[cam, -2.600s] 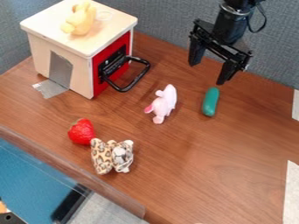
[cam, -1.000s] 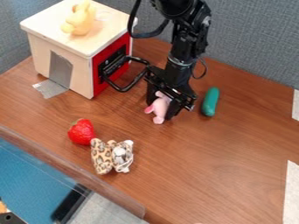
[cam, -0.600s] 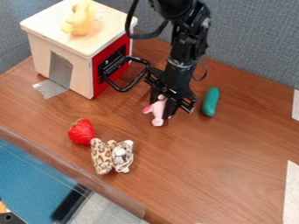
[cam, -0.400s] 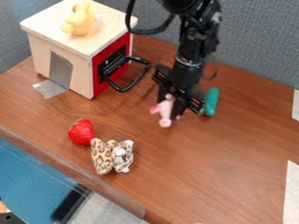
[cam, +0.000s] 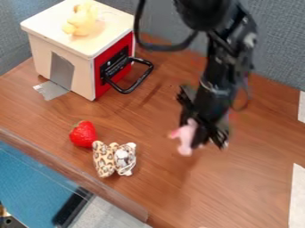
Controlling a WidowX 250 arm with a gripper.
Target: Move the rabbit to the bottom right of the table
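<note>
The black arm slants in from the top edge, its claw pinched together, pointing downward.

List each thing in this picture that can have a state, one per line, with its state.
Gripper: closed on the rabbit
Rabbit: gripped, not yet released
Red door: shut
Black handle: jutting out from the door
Yellow toy: resting on the box top
Strawberry: on the table, ungripped
</note>
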